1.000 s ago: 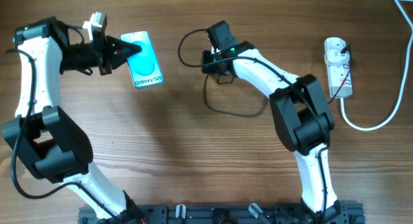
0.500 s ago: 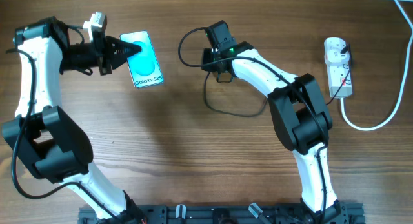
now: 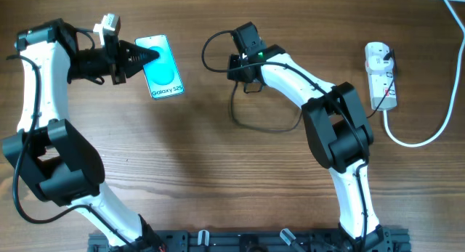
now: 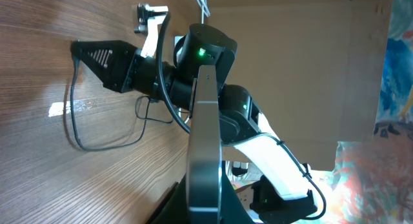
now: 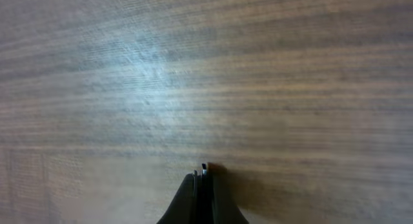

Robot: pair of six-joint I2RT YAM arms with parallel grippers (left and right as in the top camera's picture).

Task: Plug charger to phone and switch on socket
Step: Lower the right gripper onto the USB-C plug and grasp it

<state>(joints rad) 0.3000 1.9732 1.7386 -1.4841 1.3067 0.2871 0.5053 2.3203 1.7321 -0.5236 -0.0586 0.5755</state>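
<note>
With the left hand [image 3: 147, 57] clamped on the phone [image 3: 161, 67] at the counter's far left and the right hand [image 5: 202, 175] pinched shut on the charger [image 3: 269, 129] tip, the plug should travel left, squarely aligned with the phone's near-end port.

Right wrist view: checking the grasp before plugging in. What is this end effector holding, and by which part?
The right end effector is shut on the charger cable at its plug end; only its metal tip shows.
</note>
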